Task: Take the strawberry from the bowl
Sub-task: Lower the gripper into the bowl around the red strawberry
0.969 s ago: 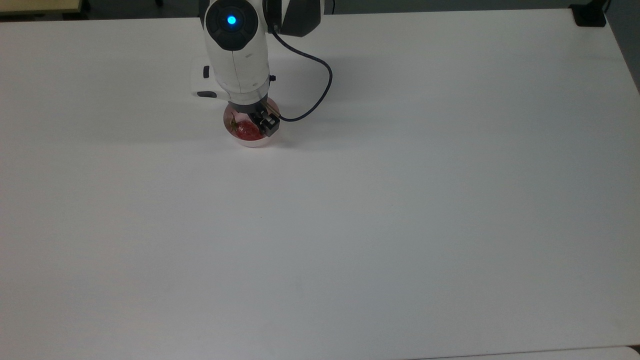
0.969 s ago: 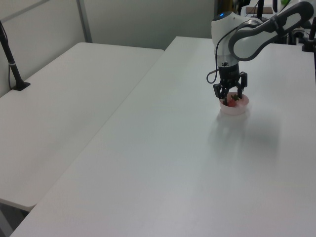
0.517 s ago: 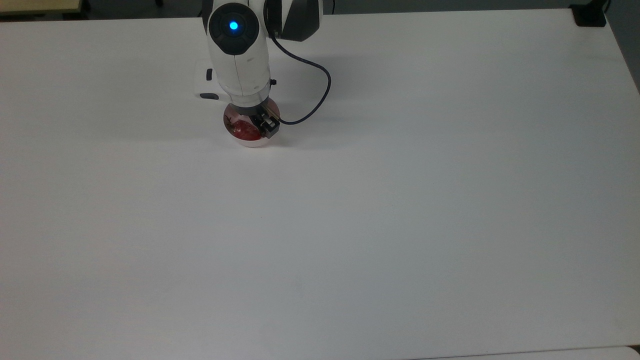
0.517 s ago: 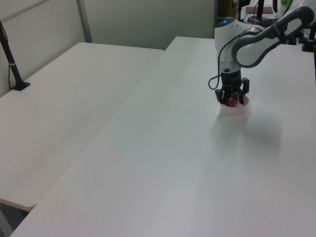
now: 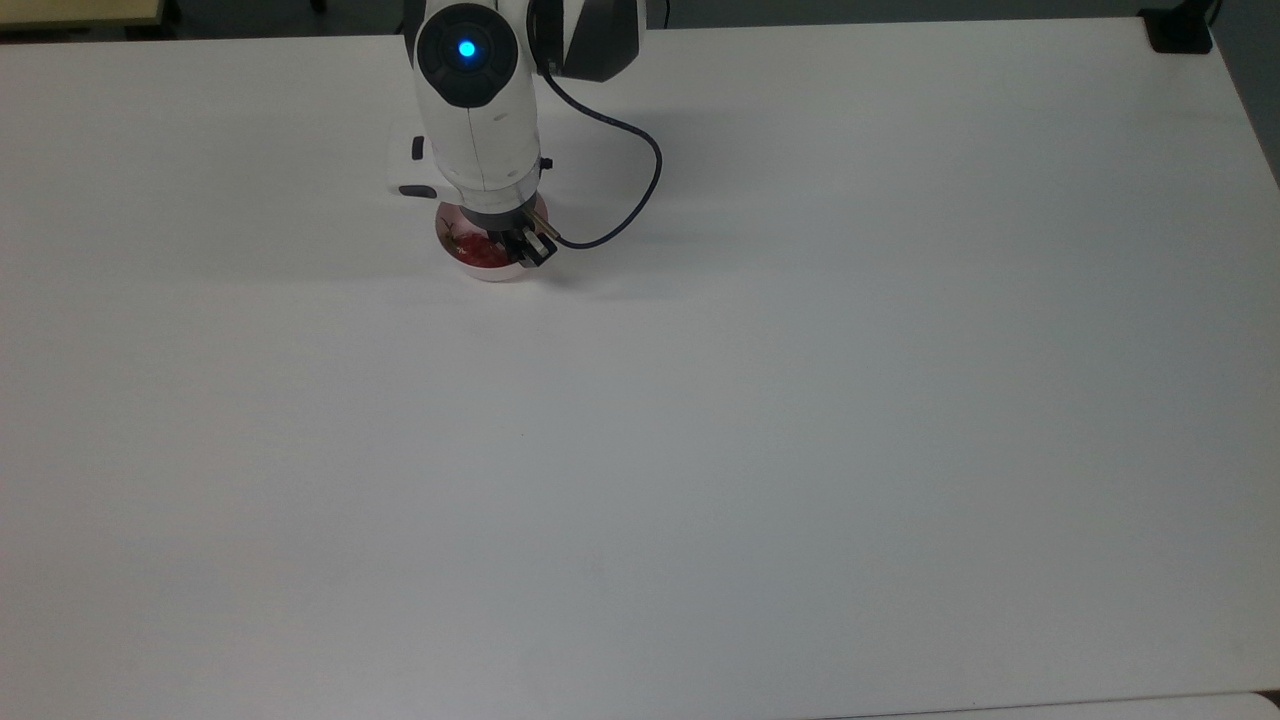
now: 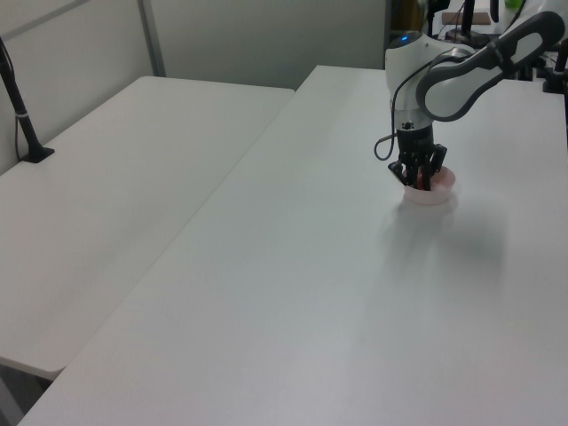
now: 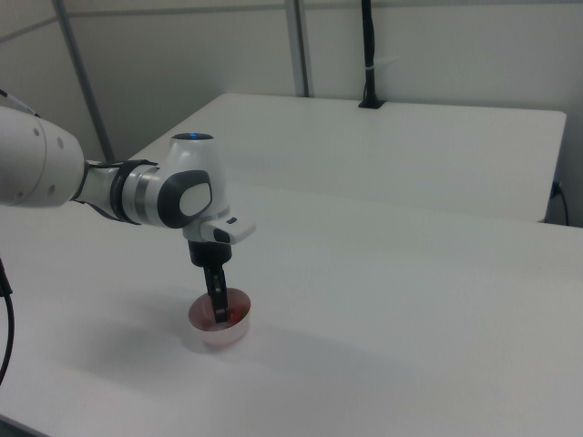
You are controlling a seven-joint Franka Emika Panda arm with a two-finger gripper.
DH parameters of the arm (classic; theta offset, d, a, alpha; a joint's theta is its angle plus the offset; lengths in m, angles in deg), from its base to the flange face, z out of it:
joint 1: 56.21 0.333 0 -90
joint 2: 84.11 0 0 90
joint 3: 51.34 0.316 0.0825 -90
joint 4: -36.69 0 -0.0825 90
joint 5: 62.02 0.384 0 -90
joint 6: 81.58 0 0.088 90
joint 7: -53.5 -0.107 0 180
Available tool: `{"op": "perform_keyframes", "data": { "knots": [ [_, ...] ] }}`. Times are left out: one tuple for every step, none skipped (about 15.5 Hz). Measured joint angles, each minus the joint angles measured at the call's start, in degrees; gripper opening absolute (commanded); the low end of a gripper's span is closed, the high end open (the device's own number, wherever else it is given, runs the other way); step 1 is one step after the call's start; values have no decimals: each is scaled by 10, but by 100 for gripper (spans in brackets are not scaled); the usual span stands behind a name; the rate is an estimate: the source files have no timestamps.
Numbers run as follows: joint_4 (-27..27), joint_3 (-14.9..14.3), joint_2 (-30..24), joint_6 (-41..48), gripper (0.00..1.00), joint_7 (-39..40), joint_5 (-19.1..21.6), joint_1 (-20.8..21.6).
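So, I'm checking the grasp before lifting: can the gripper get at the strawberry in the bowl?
Probably yes. The gripper is down inside the bowl, right at the strawberry, with nothing in between.

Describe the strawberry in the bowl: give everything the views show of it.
The strawberry is small, glossy and red, with a green leafy end pointing toward the top view's left. It lies inside the pale pink bowl, far smaller than it. The gripper has reached down into the bowl, its dark fingers at the berry's side on the top view's right. In the right view a red patch shows beside the fingers. Whether the fingers already press on it cannot be told.
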State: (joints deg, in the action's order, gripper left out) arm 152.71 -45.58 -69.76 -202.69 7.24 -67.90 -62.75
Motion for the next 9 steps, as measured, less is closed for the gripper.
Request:
{"op": "perform_keyframes", "data": {
  "knots": [
    [-1,0,-1,0,24,0,0,0],
    [-1,0,-3,0,23,0,0,0],
    [-2,0,-4,0,24,1,0,0],
    [-2,0,-6,0,26,1,0,0],
    [-2,0,-9,0,42,2,0,0],
    [-2,0,-10,0,56,3,0,0],
    [-2,0,-11,0,64,3,0,0],
    [-2,0,-11,0,67,3,0,-1],
    [-2,0,-11,0,72,3,0,-1]
  ]
}}
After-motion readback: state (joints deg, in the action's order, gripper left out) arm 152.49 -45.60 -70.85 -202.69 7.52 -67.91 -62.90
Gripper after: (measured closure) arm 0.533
